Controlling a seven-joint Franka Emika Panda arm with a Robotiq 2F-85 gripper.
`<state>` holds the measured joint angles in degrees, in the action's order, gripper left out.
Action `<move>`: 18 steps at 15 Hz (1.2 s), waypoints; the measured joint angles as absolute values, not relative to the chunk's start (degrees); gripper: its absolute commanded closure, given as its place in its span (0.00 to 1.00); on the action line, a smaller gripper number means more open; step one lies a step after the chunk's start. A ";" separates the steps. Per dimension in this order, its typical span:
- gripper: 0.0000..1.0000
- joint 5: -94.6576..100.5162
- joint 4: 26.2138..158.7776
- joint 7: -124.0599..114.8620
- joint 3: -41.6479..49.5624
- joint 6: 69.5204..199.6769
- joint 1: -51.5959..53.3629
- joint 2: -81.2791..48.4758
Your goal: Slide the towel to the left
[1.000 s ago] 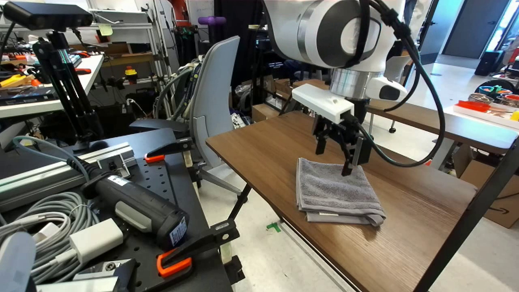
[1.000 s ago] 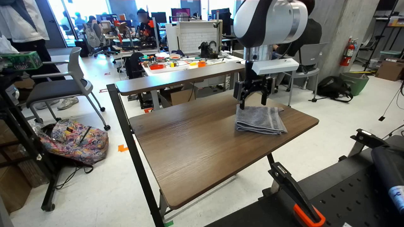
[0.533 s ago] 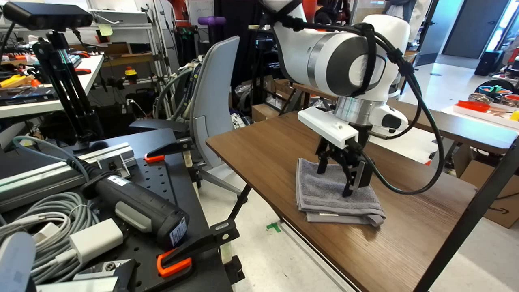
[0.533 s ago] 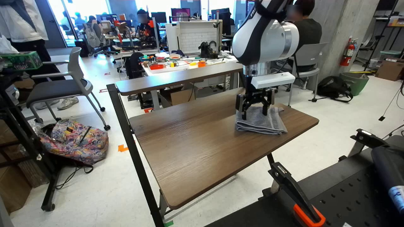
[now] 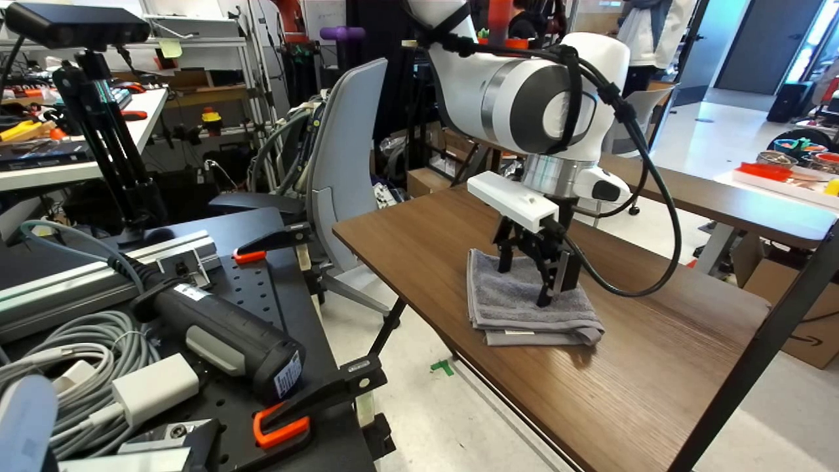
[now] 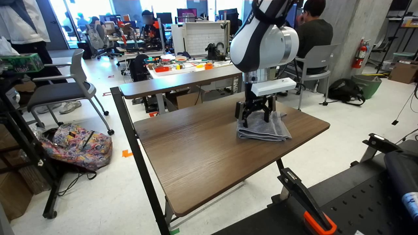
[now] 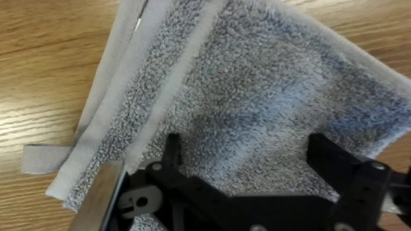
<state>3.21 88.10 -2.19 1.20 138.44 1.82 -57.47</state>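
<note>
A folded grey towel lies flat on the brown table (image 6: pixel 192 150). It shows in both exterior views (image 5: pixel 491 301) (image 6: pixel 267 132) and fills most of the wrist view (image 7: pixel 250 73). My gripper (image 5: pixel 524 286) points straight down over the towel's middle. In an exterior view, the gripper (image 6: pixel 256 123) has both fingertips apart and down on the cloth. In the wrist view, the gripper (image 7: pixel 245 138) is open wide, with towel showing between the fingers (image 7: pixel 173 147). The cloth is slightly rippled between them and is not pinched. A small tag (image 7: pixel 46 158) sticks out at one edge.
A black post (image 6: pixel 138 156) stands at one end of the table, and a raised brown tabletop (image 6: pixel 183 81) runs behind it. A grey office chair (image 5: pixel 347 144) stands beyond the other end. A black bench with a clamp (image 5: pixel 328 393) is in front.
My gripper has come down from above the towel onto it, fingers still apart. Since half a second ago, gripper and towel have shifted together, a little to the left in both exterior views.
</note>
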 measured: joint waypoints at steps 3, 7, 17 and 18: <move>0.00 3.27 87.64 -2.38 1.19 138.44 3.90 -57.92; 0.00 3.27 85.66 -3.44 0.96 138.43 6.94 -59.33; 0.00 3.25 81.14 -9.37 -0.05 138.44 14.58 -62.46; 0.00 3.24 81.05 -9.82 -0.26 138.44 15.21 -62.46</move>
